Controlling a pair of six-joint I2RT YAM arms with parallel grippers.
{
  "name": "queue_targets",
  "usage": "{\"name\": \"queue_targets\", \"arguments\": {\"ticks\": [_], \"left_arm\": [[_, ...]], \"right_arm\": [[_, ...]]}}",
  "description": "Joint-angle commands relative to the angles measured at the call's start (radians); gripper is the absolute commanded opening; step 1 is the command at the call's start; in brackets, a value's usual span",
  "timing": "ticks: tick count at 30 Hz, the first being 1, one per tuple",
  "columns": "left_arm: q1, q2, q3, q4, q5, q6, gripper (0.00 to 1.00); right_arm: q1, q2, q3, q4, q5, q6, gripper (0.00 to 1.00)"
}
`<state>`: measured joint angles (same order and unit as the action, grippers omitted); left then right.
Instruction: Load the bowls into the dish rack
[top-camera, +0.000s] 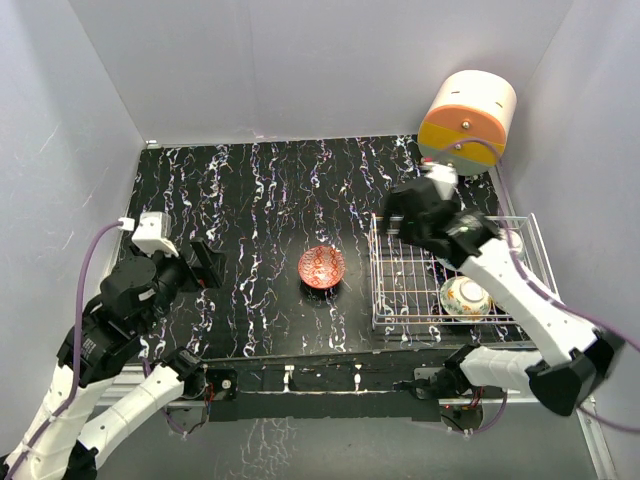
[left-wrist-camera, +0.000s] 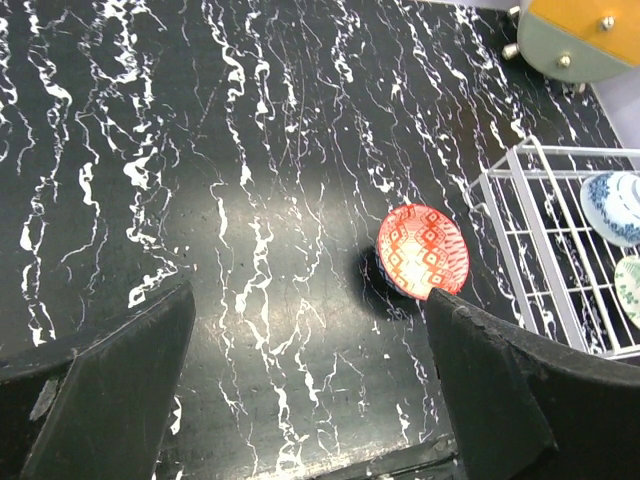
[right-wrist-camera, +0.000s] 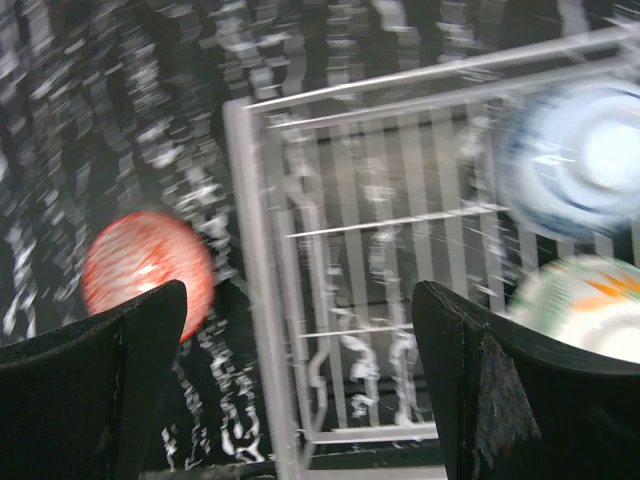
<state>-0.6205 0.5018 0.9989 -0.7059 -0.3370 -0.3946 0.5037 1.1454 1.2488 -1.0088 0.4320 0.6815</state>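
Red patterned bowl (top-camera: 321, 267) is the one outside, sitting mouth-up on the black marbled table (top-camera: 260, 190), just beside the left wall of the dish rack (top-camera: 376, 290). The right gripper (right-wrist-camera: 300, 325) hangs over that wall, jaws spread wide and empty, the bowl below it and to its left. The left gripper (left-wrist-camera: 310, 340), agape too and holding nothing, has the bowl ahead and to its right, farther off. Round bowl, no axis to square; looks like the right arm's reach.

No word, label, brand or number is legible in any view. The red bowl (top-camera: 321, 267) bears only a geometric pattern, the drawer unit (top-camera: 467, 105) plain colour.
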Motion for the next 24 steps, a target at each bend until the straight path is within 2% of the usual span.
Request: {"name": "queue_targets", "arguments": {"ticks": [1, 6, 10, 14, 19, 24], "left_arm": [[-0.005, 0.044, 0.1, -0.034, -0.083, -0.019, 0.97], [-0.005, 0.057, 0.195, -0.112, -0.171, -0.051, 0.97], [-0.005, 0.044, 0.27, -0.163, -0.23, -0.072, 0.97], [-0.006, 0.037, 0.289, -0.183, -0.238, -0.086, 0.97], [-0.005, 0.035, 0.262, -0.188, -0.239, -0.104, 0.97], [-0.005, 0.027, 0.24, -0.189, -0.247, -0.105, 0.97]], "right_arm": [[0.249, 0.107, 0.063, 0.253, 0.089, -0.079, 0.99], [0.323, 0.182, -0.013, 0.553, -0.105, -0.243, 1.0], [0.325, 0.236, -0.081, 0.681, -0.264, -0.325, 0.98], [0.355, 0.313, -0.068, 0.703, -0.384, -0.394, 0.93], [0.447, 0.454, 0.004, 0.662, -0.347, -0.452, 0.92], [0.486, 0.583, 0.08, 0.594, -0.239, -0.448, 0.83]]}}
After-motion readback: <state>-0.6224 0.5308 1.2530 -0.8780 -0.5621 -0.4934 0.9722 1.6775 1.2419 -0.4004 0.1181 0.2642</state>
